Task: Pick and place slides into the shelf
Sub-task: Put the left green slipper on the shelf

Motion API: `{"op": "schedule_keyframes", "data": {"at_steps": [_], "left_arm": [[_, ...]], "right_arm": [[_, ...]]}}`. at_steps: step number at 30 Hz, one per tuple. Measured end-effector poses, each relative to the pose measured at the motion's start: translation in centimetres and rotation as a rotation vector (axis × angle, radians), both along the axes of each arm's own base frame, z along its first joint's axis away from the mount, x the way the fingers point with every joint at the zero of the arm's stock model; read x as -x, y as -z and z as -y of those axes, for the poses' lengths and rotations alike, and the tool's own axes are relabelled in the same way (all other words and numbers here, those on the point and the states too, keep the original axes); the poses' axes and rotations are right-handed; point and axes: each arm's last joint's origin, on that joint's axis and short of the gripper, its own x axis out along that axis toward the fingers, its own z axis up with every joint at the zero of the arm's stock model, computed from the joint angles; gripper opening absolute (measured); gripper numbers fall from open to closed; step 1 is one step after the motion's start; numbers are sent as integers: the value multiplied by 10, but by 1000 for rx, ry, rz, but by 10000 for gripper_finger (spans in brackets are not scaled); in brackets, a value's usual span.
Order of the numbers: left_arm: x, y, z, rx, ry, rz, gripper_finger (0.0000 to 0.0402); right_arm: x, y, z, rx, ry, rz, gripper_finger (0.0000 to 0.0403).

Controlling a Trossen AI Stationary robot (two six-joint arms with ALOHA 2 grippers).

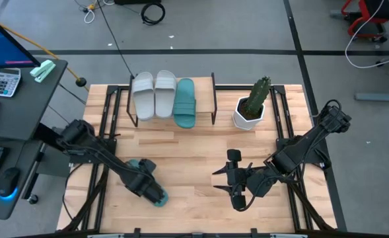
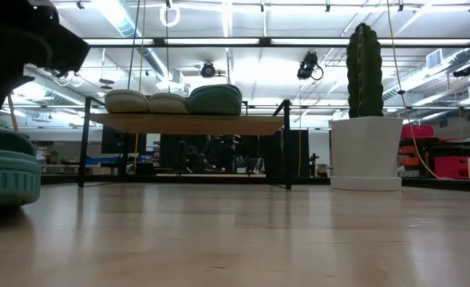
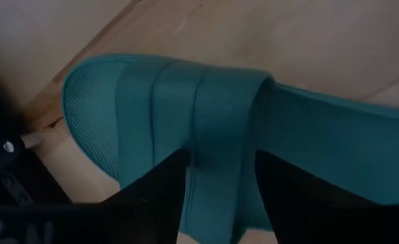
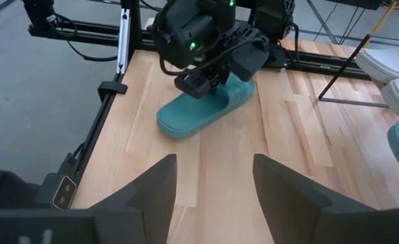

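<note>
High view: the slatted tabletop (image 1: 201, 152) carries the shelf (image 1: 215, 99), on which two pale slides (image 1: 154, 94) and one teal slide (image 1: 185, 101) lie. The fourth, teal slide (image 1: 156, 193) lies near the tabletop's front-left edge, the left gripper (image 1: 148, 187) closing on its strap (image 3: 219, 135). The right gripper (image 1: 236, 196) hovers spread, empty.

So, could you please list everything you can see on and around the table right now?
Grey-white slides: two, side by side on the shelf.
Teal slide on shelf: one, beside the grey-white pair.
Teal slide on table: one, front left of tabletop.
Shelf: one, wooden top, black legs, far side of table.
Cactus: one, green, in white pot, right of shelf.
Left tool: fingers straddle the table slide's strap.
Right tool: open, empty, front right of table.
</note>
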Motion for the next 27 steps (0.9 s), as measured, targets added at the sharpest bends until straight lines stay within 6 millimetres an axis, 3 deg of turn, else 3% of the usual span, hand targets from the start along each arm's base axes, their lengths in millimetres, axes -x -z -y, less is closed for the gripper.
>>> {"op": "schedule_keyframes", "data": {"at_steps": [7, 15, 22, 27], "left_arm": [[0, 4, -2, -17, 14, -41, 141], [3, 2, -5, -43, 17, -75, 15], [3, -6, -2, -49, 75, -90, 11], [-4, -35, 10, -90, 251, -32, 11]], "right_arm": [[0, 0, 0, 1, 0, 0, 201], [-1, 0, 1, 1, 4, 0, 201], [-2, 0, 3, 1, 13, 0, 201], [-3, 0, 5, -15, 27, 0, 201]]}}
